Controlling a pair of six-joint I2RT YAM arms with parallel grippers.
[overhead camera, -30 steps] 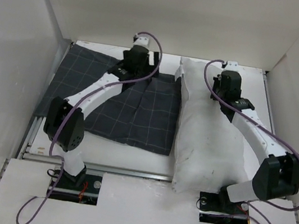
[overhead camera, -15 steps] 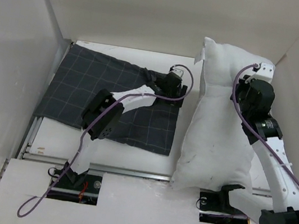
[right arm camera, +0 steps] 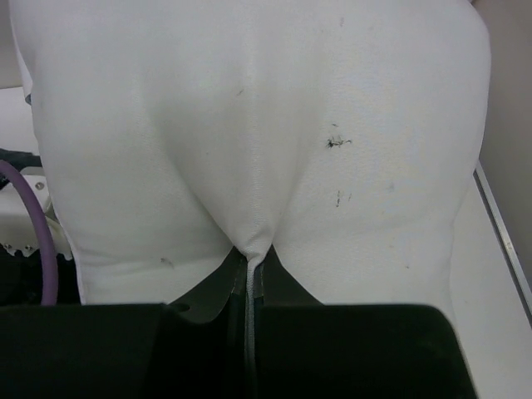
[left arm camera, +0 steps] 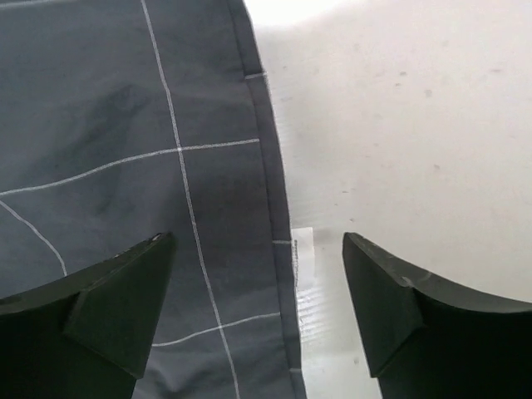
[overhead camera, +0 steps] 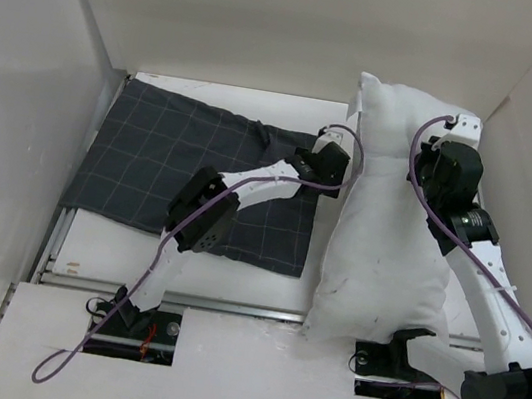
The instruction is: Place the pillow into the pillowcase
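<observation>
The pillow [overhead camera: 380,248] is big, white and plump. Its far end is raised up off the table and its near end rests by the table's front edge. My right gripper [overhead camera: 423,154] is shut on a pinch of the pillow [right arm camera: 249,125] fabric; in the right wrist view the fold runs between the closed fingers [right arm camera: 270,287]. The pillowcase [overhead camera: 180,166], dark with a thin light grid, lies flat at the left. My left gripper [overhead camera: 331,162] hovers over the right hem of the pillowcase [left arm camera: 125,125]. That left gripper [left arm camera: 259,249] is open, its fingers [left arm camera: 125,299] straddling the hem.
White walls [overhead camera: 35,123] close in the table on the left, back and right. A metal rail [overhead camera: 229,306] runs along the table's near edge. A small white label [left arm camera: 302,249] lies beside the pillowcase hem. Purple cables loop off both arms.
The right arm has lifted the pillow's far end from lying flat. The left arm has swung from the pillowcase's far middle to its right hem, and its jaws have narrowed slightly.
</observation>
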